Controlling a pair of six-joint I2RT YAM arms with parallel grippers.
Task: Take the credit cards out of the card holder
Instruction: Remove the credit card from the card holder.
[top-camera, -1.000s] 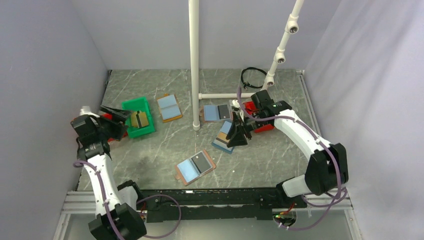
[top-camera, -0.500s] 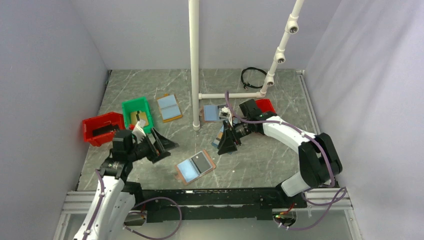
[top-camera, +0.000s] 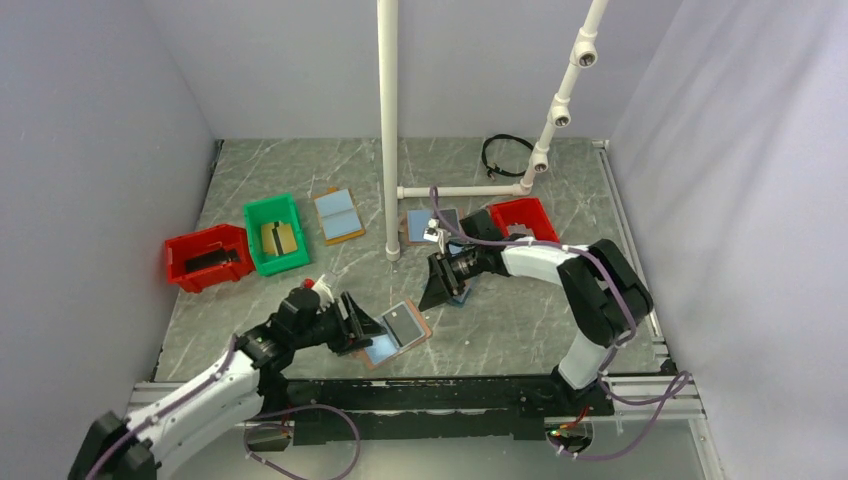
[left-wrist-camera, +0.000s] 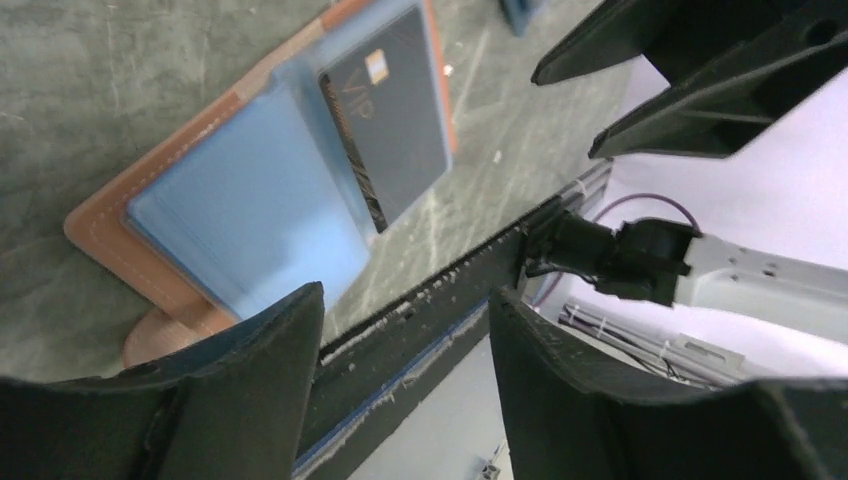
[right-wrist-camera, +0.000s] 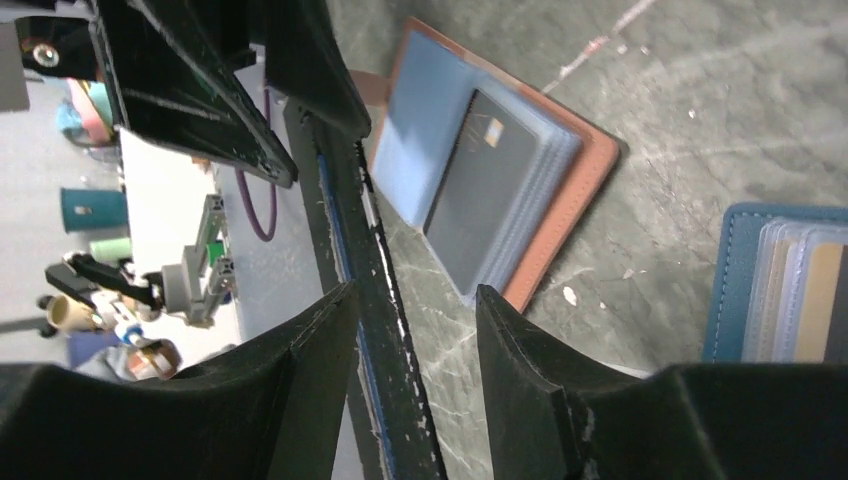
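1. Over the last second the left arm has swung from the red bin (top-camera: 205, 256) at the left of the overhead frame down to the lower middle. The right arm has slid leftward, away from the second red bin (top-camera: 520, 214) toward the centre.
2. The card holder (top-camera: 392, 335) lies open and flat on the tabletop (top-camera: 300, 180) in the lower middle of the overhead frame. A dark credit card (top-camera: 404, 323) is still tucked into the blue sleeve of its upper-right half, and the other half shows only blue.
3. The left pincer (top-camera: 365, 322) sits low, just left of the holder, with its jaws spread and nothing in them. Its wrist view shows the holder lying ahead of the fingertips, not between them. We judge it is lined up on the card-free half so that it can pin the holder down.
4. The right pincer (top-camera: 440, 285) is also spread and empty. It hangs above a navy-rimmed holder (top-camera: 458, 292), up and right of the task's holder, facing the card side. We read this opposed stance as one arm to steady and the other to draw the card out.
5. Farther off, the green bin (top-camera: 277, 235) and the left red bin stand at the left, probably as places to drop the cards.
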